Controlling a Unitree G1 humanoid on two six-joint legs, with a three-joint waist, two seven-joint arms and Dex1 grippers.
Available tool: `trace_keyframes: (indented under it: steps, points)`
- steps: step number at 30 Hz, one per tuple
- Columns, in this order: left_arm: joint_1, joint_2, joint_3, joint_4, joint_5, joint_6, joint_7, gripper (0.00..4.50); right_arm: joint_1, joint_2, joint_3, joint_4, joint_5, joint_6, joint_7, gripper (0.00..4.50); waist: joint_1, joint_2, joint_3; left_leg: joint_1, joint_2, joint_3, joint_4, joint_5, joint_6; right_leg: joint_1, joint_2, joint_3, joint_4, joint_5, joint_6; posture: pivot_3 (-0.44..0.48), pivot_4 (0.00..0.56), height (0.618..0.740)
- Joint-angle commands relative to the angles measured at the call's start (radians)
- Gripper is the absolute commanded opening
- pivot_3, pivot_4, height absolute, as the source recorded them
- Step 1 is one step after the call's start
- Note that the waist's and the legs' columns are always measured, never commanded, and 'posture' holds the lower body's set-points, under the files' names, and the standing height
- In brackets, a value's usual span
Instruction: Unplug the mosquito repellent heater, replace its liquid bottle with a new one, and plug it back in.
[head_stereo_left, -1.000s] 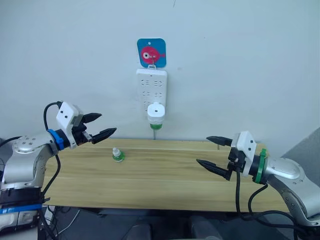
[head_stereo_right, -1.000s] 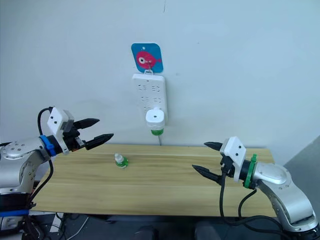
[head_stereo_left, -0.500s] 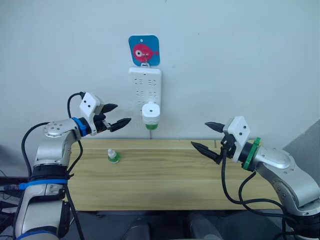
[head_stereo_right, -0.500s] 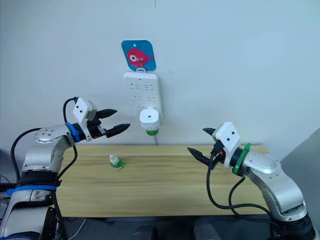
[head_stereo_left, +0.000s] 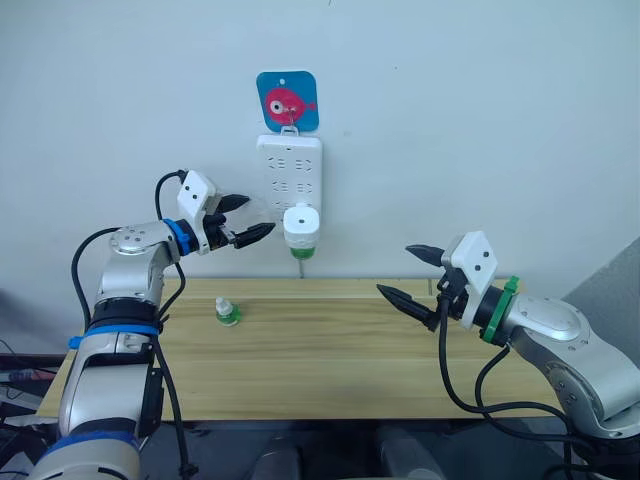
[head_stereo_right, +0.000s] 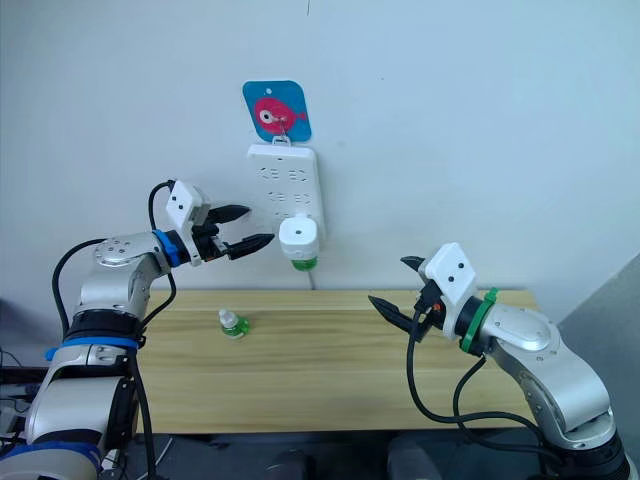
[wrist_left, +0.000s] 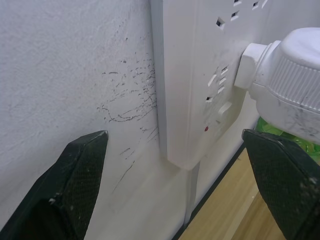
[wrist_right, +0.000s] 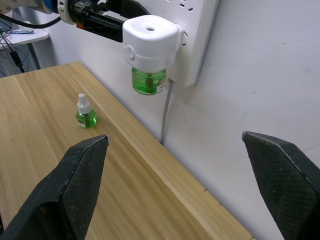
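The white mosquito repellent heater (head_stereo_left: 302, 225) is plugged into the bottom of the wall power strip (head_stereo_left: 290, 173), with a green liquid bottle (wrist_right: 148, 80) screwed under it. A second small green bottle (head_stereo_left: 227, 312) with a white cap stands on the wooden table (head_stereo_left: 300, 370). My left gripper (head_stereo_left: 252, 219) is open, raised beside the strip just left of the heater, apart from it. My right gripper (head_stereo_left: 414, 273) is open above the table's right side, pointing toward the heater from a distance.
A blue card with a pink fish (head_stereo_left: 287, 101) hangs above the strip. A cable (wrist_right: 164, 112) drops from the strip behind the table's back edge. A grey surface (head_stereo_left: 610, 290) shows at far right.
My left gripper has moved right, closer to the heater. The right gripper has shifted a little left and higher. The heater and the loose bottle have not moved.
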Motion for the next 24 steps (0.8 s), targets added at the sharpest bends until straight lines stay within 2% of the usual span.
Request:
trace_keyframes:
  steps: [1, 6, 18, 24]
  points:
    - [-0.071, -0.009, -0.004, 0.072, 0.026, -0.041, 0.001, 4.5, -0.017, 0.003, -0.027, -0.057, 0.026, 0.009, -0.017, 4.47, 0.001, 0.0, 0.001, 0.0, 0.0, 0.0, 0.0, 0.0, 0.0, 0.0, 0.0, 0.0, 0.0, 0.0, 0.0, -0.141, 0.111, 0.74]
    - [-0.12, -0.027, -0.025, 0.12, 0.04, -0.05, -0.063, 4.5, -0.011, -0.005, -0.038, -0.071, 0.042, 0.023, -0.02, 4.47, -0.004, 0.0, 0.004, 0.0, -0.001, -0.001, 0.007, 0.002, 0.002, 0.001, 0.0, 0.001, 0.005, 0.0, 0.001, -0.153, 0.116, 0.74]
    - [-0.117, -0.033, -0.011, 0.142, 0.045, -0.067, -0.062, 4.5, -0.003, -0.008, -0.045, -0.084, 0.063, 0.032, -0.026, 4.47, -0.022, 0.0, 0.007, -0.003, -0.001, -0.002, 0.009, 0.002, 0.002, 0.0, 0.001, 0.001, 0.005, 0.001, 0.002, -0.162, 0.12, 0.74]
    - [-0.151, -0.045, -0.011, 0.126, 0.022, -0.022, -0.113, 4.5, 0.0, -0.012, -0.049, -0.082, 0.067, 0.029, -0.025, 4.47, -0.023, -0.001, 0.01, -0.006, -0.002, -0.003, 0.01, 0.002, 0.002, -0.001, 0.001, 0.001, 0.005, 0.001, 0.002, -0.169, 0.123, 0.74]
